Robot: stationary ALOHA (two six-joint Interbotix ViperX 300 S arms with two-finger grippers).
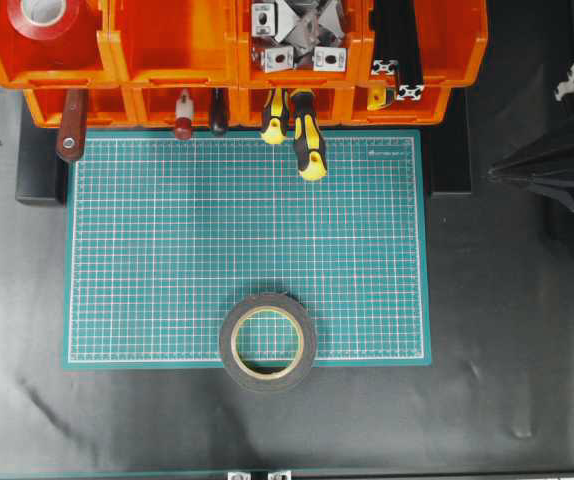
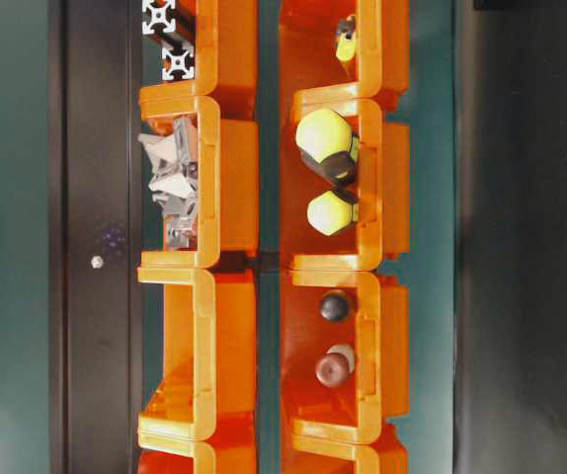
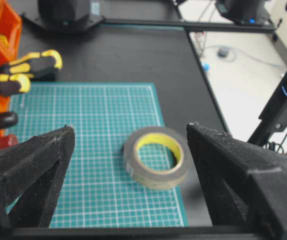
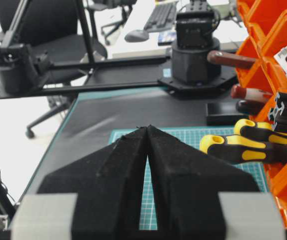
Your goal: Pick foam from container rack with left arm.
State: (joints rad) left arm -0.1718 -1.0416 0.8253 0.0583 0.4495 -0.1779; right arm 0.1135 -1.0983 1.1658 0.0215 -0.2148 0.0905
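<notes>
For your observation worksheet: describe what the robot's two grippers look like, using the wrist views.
The left gripper has two broad, wedge-shaped black fingers with a rough, foam-like surface. The right gripper has matching black textured fingers tapering to a point, each with a pale grey-white block at its base. No markings or cables show on either.

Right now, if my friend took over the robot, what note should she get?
Left gripper: open, holding nothing, not touching the foam roll.
Right gripper: shut, empty, parked at the right side.
Foam roll: lying flat at the near edge of the green mat, partly over the black table, not in the orange bins.
Done: the roll is out of the bins.
Left: nothing obvious, unless the roll must be gripped again.
</notes>
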